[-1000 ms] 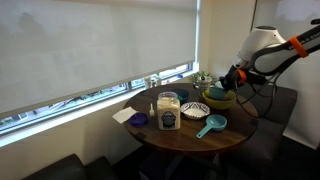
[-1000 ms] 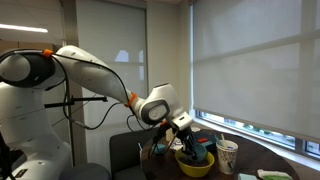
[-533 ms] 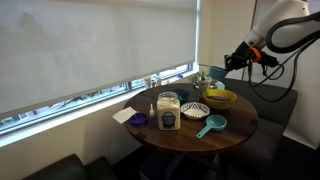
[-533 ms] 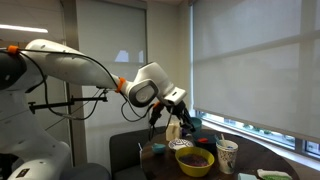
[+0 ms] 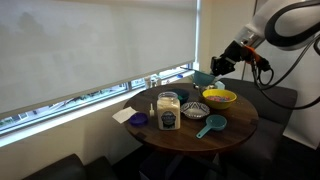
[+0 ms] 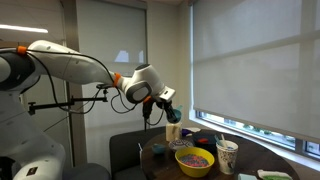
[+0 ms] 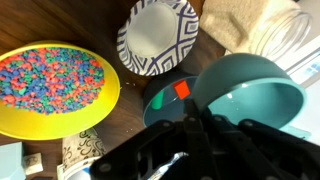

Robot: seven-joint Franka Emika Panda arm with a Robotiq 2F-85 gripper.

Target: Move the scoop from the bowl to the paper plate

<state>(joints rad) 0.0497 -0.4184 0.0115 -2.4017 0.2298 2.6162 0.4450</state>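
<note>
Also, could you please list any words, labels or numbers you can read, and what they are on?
Nothing is legible.
Jar label: too small and blurred to read.
Paper cup: pattern only, no readable text.
Scoop in the gripper: no text.

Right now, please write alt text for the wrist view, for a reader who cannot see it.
The claw holds a teal scoop above a wooden table. On it stand a yellow bowl of coloured pieces and a blue-and-white patterned bowl.
</note>
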